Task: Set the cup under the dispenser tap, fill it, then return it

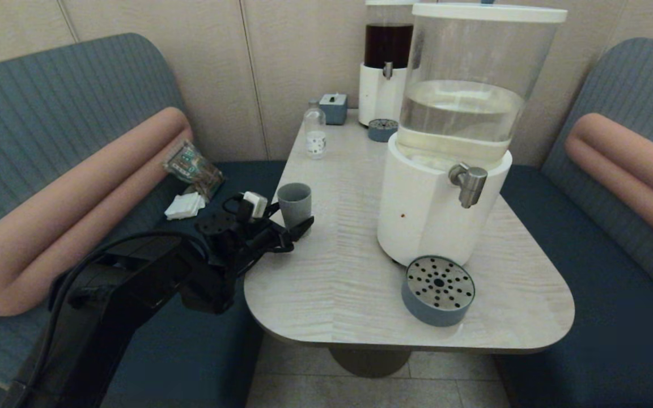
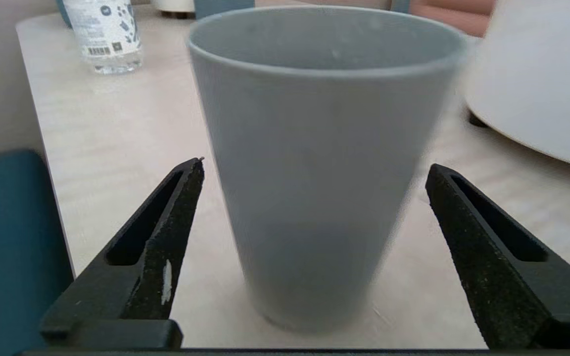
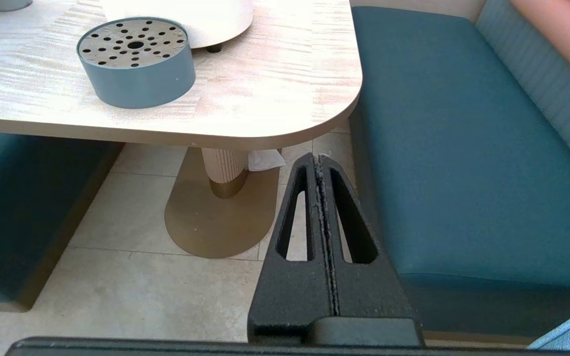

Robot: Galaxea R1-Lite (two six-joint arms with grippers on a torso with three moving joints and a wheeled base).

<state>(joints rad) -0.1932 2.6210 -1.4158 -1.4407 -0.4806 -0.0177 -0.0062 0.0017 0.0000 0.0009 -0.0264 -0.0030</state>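
Observation:
The grey-blue cup (image 1: 295,203) stands upright near the table's left edge. My left gripper (image 1: 292,220) is open around its lower half. In the left wrist view the cup (image 2: 322,163) fills the space between the two black fingers (image 2: 166,237), with a small gap on each side, so the left gripper (image 2: 315,164) is not touching it. The steel dispenser tap (image 1: 467,182) juts from the big white-based dispenser (image 1: 417,215), above the round perforated drip tray (image 1: 439,289). My right gripper (image 3: 319,158) is shut and empty, low beside the table's right corner; the head view does not show it.
A small clear bottle (image 1: 315,133), a blue box (image 1: 333,107), the dark-red dispenser (image 1: 386,62) and its small tray (image 1: 382,129) stand at the back of the table (image 1: 338,272). A snack packet (image 1: 193,167) and napkins (image 1: 185,205) lie on the left bench.

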